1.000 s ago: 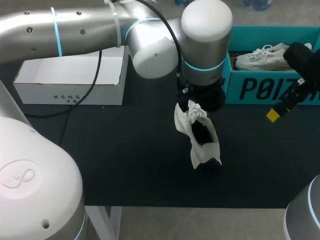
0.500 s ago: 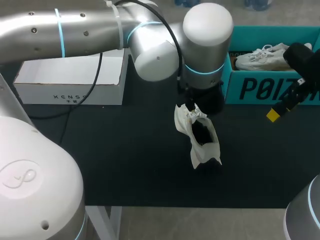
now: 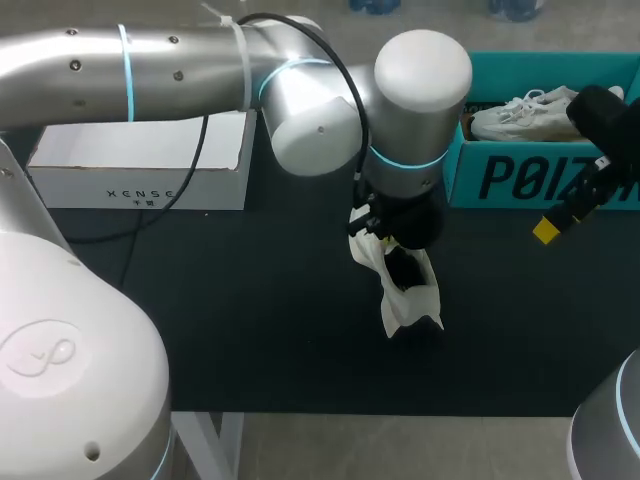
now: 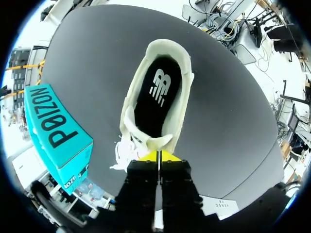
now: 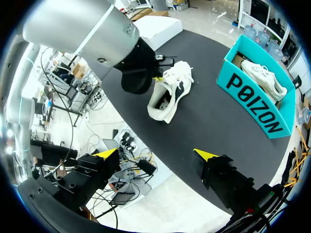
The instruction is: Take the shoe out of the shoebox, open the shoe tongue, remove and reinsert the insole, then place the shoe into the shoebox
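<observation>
A white shoe with a black insole lies on the black table, out of the box, its opening facing up. My left gripper sits at the laced end, its yellow tips pressed together on the edge of the shoe tongue. In the head view the left arm's wrist hides the tongue. The teal shoebox stands at the back right with a second white shoe inside. My right gripper hangs open in front of the box, away from the shoe, holding nothing.
A white closed box lies at the back left, under the left arm. The left arm crosses the back of the table from the left. The table's near edge runs close below the shoe.
My left gripper has gone from wide open to shut and has come down a little onto the shoe's tongue end. The shoe and the right arm stayed put.
</observation>
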{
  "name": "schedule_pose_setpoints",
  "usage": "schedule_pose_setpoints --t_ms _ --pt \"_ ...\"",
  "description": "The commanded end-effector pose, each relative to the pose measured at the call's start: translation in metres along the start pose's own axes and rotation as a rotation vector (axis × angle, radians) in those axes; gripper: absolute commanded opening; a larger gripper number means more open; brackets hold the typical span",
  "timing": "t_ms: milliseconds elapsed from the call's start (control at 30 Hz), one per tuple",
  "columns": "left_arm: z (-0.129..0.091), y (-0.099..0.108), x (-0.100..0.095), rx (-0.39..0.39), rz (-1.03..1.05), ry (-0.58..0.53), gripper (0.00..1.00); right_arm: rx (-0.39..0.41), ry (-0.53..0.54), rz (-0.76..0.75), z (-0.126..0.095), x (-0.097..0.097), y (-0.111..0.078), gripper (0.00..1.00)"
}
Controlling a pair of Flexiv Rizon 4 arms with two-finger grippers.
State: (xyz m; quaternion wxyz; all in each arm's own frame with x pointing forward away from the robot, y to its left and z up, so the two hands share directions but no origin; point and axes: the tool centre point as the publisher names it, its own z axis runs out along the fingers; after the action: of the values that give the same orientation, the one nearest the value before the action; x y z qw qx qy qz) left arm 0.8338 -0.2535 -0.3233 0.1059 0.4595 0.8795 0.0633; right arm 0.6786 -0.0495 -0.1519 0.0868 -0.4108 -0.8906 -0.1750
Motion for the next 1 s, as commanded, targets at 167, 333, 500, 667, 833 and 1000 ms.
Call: schedule_pose_setpoints --t_ms 167,333,500,667,833,1000 --pt "-0.017 0.009 0.021 0.055 -0.116 -0.044 1.00 0.004 0.001 0.001 0.001 -0.001 0.002 1.00" --pt "-0.017 0.009 0.021 0.055 -0.116 -0.044 1.00 0.004 0.001 0.001 0.001 -0.001 0.002 1.00" --pt "-0.017 0.009 0.021 0.055 -0.116 -0.044 1.00 0.004 0.001 0.001 0.001 -0.001 0.002 1.00" --pt "-0.017 0.009 0.021 0.055 -0.116 -0.044 1.00 0.004 0.001 0.001 0.001 -0.001 0.002 1.00" --pt "-0.018 0.008 0.022 0.063 -0.138 -0.030 1.00 0.004 0.001 0.001 0.001 -0.001 0.002 1.00" --pt "-0.021 -0.003 0.027 0.041 -0.353 0.098 1.00 0.004 0.001 0.001 0.001 -0.001 0.002 1.00"
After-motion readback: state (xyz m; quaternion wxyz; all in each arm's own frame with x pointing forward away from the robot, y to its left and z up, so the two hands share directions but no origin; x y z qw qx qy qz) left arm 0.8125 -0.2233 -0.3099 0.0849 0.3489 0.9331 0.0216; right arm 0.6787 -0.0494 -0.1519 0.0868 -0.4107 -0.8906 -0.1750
